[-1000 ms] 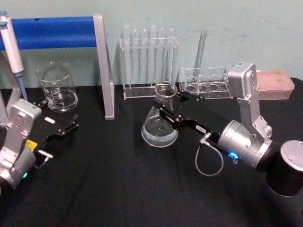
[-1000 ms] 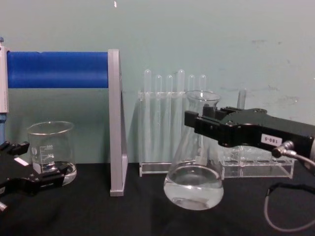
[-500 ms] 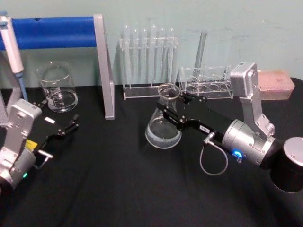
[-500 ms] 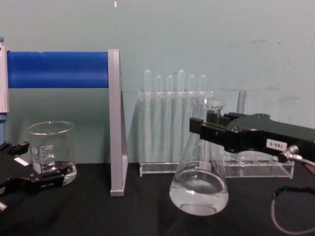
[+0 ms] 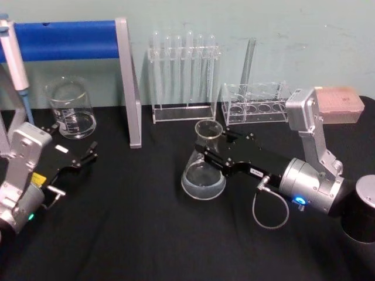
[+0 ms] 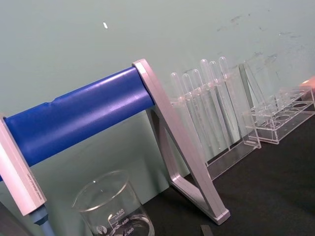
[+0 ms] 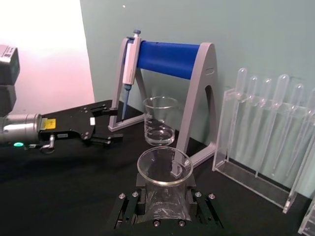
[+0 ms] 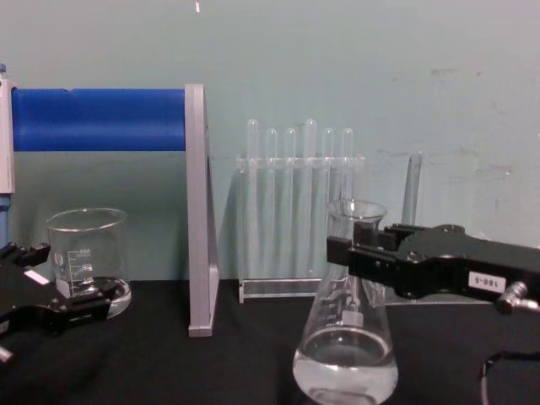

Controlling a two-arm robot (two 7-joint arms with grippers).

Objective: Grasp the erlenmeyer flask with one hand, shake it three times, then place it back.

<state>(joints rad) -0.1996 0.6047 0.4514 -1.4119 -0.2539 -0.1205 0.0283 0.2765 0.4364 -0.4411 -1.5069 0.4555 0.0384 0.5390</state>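
Observation:
The erlenmeyer flask (image 5: pixel 203 177) is clear glass with a little clear liquid in its wide base, and it stays upright in the middle of the black table. My right gripper (image 5: pixel 210 152), the hand with the "180-5" label, is shut on the flask's neck just below the flared rim. In the chest view the flask (image 8: pixel 346 359) hangs low in front of the tube rack, with the right gripper (image 8: pixel 356 253) clamped on the neck; whether the base touches the table I cannot tell. The right wrist view looks down on the flask's rim (image 7: pixel 164 167). My left gripper (image 5: pixel 82 159) rests open at the left, empty.
A glass beaker (image 5: pixel 71 108) stands back left under the blue-barred pipette stand (image 5: pixel 64 40), which holds a pipette (image 5: pixel 13 52). A rack of test tubes (image 5: pixel 184 76) and a lower clear rack (image 5: pixel 255 102) line the back wall. A pink box (image 5: pixel 340 104) sits at the far right.
My right gripper has brought the flask down and nearer to me, slightly to the right. The left arm has stayed still.

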